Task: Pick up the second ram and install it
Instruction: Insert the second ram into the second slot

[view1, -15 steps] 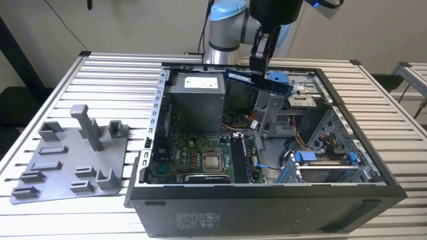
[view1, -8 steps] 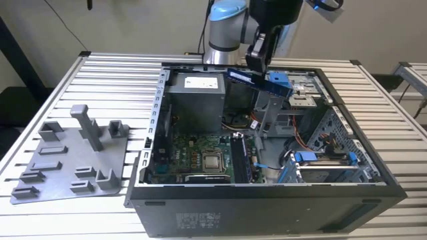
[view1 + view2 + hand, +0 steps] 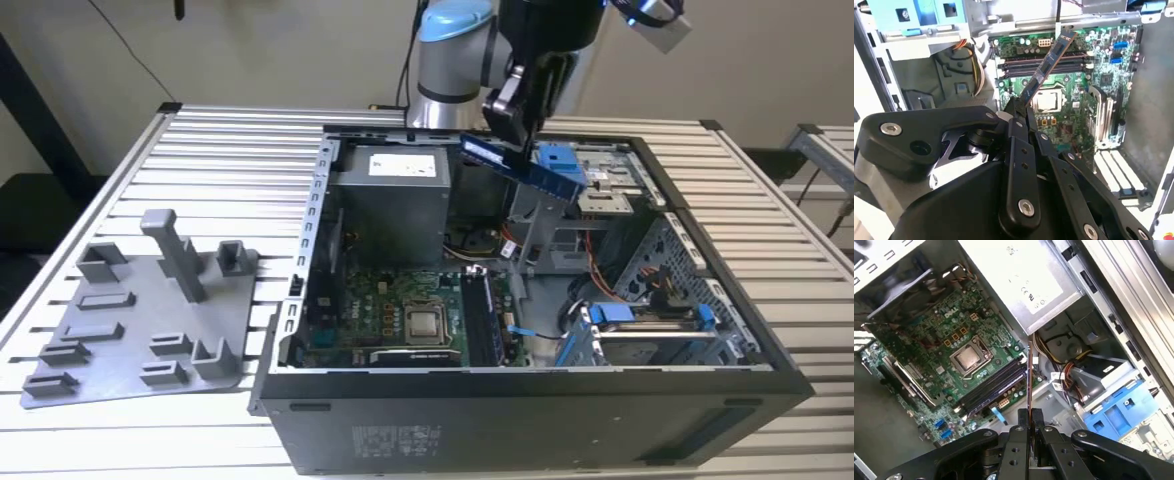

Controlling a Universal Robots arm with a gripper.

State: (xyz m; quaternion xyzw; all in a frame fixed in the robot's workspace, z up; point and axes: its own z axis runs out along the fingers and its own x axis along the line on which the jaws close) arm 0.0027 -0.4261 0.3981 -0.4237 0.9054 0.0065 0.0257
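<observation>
Second ram [image 3: 550, 177] | pinched near its middle in the closed fingers of the gripper [image 3: 511, 140], held in the air above the open computer case [image 3: 534, 385] | long axis slants away from the fingertips toward the motherboard [image 3: 1079, 100] | memory slots [image 3: 1014, 64] lie below one end, well apart, stick at an angle to their run

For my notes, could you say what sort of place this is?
Likely a robotics lab bench: a slatted white metal table, an open black desktop computer case, a grey plastic holder tray.
</observation>
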